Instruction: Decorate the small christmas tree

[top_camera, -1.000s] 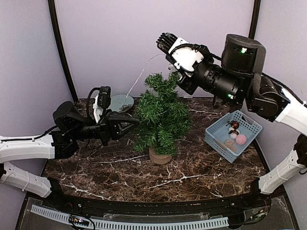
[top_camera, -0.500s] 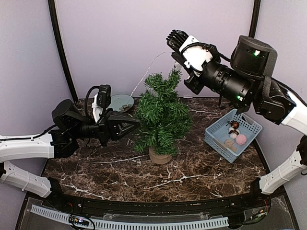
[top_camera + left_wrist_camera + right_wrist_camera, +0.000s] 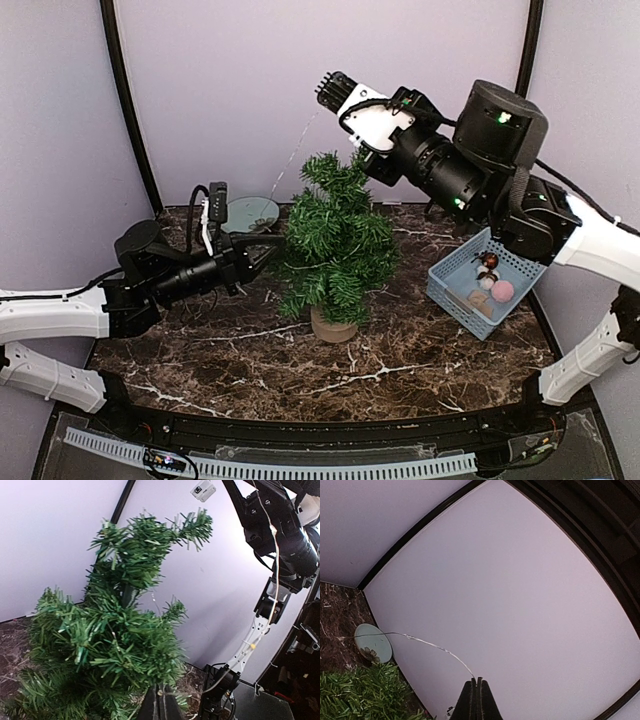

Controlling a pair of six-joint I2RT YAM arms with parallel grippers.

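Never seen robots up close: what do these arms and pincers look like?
The left arm and right arm pair white shells with black round joints; green lights glow on the right. The left gripper and right gripper are black with slim fingers. Black cables loop at the wrists.

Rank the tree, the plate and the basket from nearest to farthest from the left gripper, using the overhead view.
1. Tree: branches right at the tips of the left gripper.
2. Plate: just behind the gripper.
3. Basket: far right, beyond the tree.
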